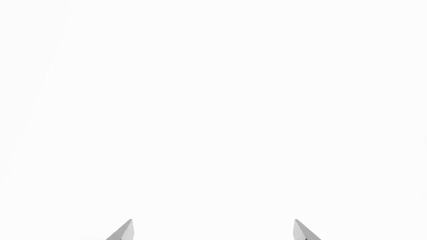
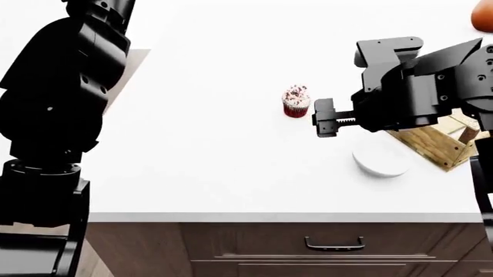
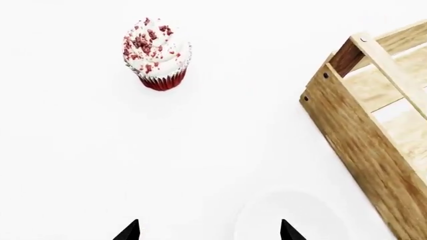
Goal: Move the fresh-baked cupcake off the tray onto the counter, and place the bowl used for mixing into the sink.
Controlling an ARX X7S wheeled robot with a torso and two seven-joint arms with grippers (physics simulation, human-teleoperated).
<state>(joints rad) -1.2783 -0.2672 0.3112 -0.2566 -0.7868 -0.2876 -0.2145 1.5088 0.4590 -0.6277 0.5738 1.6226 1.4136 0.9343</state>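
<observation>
From the head camera, the cupcake (image 2: 296,101) stands upright on the bare white tabletop (image 2: 208,144), off the tray and roughly midway between the front and back edges. The right gripper (image 2: 324,118) hangs just beside it on the tray side, close but not touching, and from this angle I cannot tell how its jaws stand. The white bowl (image 2: 379,163) sits nearer the front edge, partly under the right arm, with the wooden slatted tray (image 2: 435,144) just beside it toward the right-hand edge. An orange-red pot (image 2: 484,17) peeks in at the far right corner. The left arm (image 2: 58,98) is raised at the left-hand edge; its gripper is out of sight here. Dark brown drawers (image 2: 331,248) with a handle run below the front edge. The sink does not show.

The left wrist camera shows only plain white surface, with the two pale fingertips (image 1: 123,231) of the left gripper (image 1: 213,230) standing well apart and nothing between them.

The right wrist camera looks down on the cupcake (image 3: 157,54), its red wrapper and sprinkled frosting clear against the tabletop (image 3: 80,150), well apart from the tray (image 3: 360,145). The bowl (image 3: 260,222) shows faintly, just beside one dark fingertip (image 3: 288,232). The jaws are spread wide and hold nothing.
</observation>
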